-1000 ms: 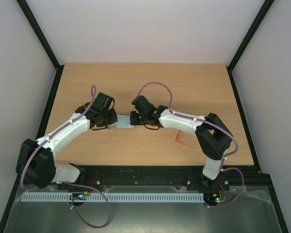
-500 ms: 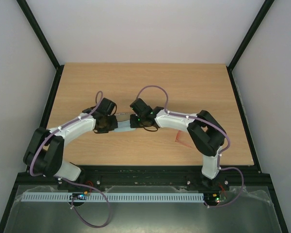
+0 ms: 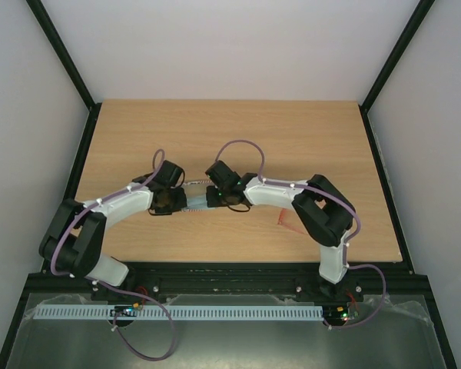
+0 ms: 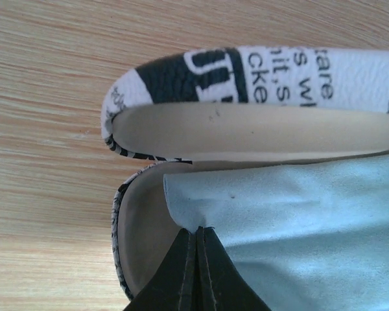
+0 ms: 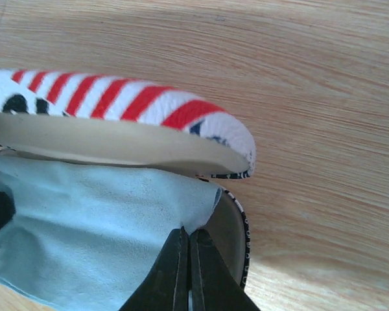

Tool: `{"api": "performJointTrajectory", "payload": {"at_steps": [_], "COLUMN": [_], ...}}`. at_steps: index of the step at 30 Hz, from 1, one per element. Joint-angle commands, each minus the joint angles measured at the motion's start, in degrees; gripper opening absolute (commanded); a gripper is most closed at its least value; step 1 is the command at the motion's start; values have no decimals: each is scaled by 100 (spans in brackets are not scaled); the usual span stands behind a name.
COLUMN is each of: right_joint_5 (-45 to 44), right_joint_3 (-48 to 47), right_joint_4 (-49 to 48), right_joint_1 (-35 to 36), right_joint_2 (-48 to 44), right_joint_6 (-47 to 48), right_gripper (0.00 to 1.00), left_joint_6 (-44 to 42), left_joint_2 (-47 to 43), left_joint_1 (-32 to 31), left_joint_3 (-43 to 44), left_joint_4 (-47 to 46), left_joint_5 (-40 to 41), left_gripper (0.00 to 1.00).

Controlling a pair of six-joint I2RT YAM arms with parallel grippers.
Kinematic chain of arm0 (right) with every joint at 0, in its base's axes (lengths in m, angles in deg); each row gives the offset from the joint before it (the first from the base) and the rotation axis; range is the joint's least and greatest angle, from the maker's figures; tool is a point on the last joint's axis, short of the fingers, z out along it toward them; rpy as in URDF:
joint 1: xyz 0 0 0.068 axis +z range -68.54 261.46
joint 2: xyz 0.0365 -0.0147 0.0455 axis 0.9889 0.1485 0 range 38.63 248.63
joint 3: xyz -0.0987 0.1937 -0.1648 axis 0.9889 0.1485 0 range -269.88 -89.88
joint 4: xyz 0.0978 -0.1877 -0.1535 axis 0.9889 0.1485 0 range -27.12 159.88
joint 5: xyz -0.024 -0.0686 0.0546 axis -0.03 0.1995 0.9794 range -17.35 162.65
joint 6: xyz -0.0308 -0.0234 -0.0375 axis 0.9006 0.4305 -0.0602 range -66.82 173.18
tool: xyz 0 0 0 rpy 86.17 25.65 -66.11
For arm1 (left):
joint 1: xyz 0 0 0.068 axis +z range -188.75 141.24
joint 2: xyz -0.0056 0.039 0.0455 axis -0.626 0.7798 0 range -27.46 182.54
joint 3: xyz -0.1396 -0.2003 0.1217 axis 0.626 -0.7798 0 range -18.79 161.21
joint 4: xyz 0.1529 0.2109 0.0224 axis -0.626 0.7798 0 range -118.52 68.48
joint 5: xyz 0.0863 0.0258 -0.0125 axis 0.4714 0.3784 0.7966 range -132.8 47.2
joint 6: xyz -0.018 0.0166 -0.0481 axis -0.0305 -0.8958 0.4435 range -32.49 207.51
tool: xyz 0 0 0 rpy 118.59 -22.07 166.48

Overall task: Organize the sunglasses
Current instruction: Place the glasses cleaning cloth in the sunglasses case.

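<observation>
Cloth (image 4: pixel 298 214) placement: left gripper (image 4: pixel 198 259) and right gripper (image 5: pixel 185 259) clamp its corners inside open case (image 4: pixel 181 78); next probably release, fetch sunglasses (image 3: pixel 290 221).

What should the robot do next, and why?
Probably release the cloth: it lies in the open case, the left fingers and right fingers are shut on its corners, and the sunglasses lie unpacked on the table.

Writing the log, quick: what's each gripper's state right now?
Left gripper: closed, pinching the blue cloth.
Right gripper: closed, pinching the blue cloth.
</observation>
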Motion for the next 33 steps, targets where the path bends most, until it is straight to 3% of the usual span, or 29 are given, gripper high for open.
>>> {"api": "performJointTrajectory", "payload": {"at_steps": [1, 13, 22, 28, 33], "right_joint_5": [-298, -793, -1089, -1039, -1234], "right_joint_3": [269, 729, 884, 811, 615], "right_joint_4": [-337, -1145, -1157, -1034, -696], "right_joint_1": [52, 107, 125, 149, 143], "right_joint_2": [180, 165, 92, -150, -318], "right_joint_6": [69, 42, 3, -48, -186], "right_gripper": [1, 1, 2, 16, 20], "left_joint_6": [87, 234, 327, 334, 349], "left_joint_2": [152, 122, 157, 297, 366], "left_joint_1": [32, -113, -244, -380, -488], "left_joint_3": [-181, -612, -635, -591, -577], "left_joint_4": [-223, -793, -803, -776, -685], "left_joint_5": [138, 511, 911, 948, 1079], "left_gripper": [2, 2, 2, 2, 2]}}
